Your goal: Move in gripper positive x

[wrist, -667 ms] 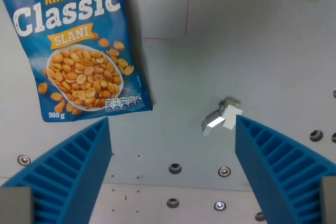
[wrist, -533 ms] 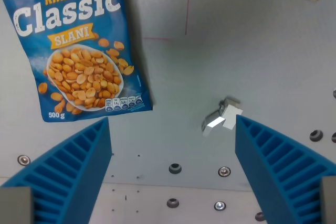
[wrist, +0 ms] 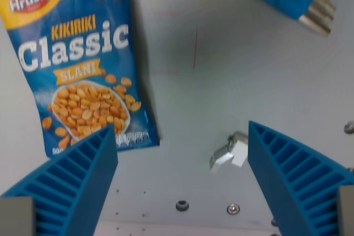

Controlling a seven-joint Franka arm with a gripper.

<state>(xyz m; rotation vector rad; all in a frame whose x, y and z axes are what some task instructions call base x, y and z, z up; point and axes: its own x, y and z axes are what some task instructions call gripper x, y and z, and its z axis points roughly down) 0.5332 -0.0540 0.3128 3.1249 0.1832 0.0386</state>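
The gripper (wrist: pixel 180 183) carries two fingers (wrist: pixel 72 183) moulded in bright blue plastic. Each finger is wedge-shaped, broad at the base near the bottom edge and tapering to a narrow tip. The inner faces are ribbed: a series of parallel ridges and shallow slots runs across each face, giving a stepped, ladder-like surface. At both lower corners, a flat grey block adjoins the base of each finger. No cables, screws or markings are visible on these parts.

Claw (wrist: pixel 181 186) open wide, blue ribbed fingers (wrist: pixel 72 183) far apart (one at each lower corner of wrist view), nothing held between, pointing down.
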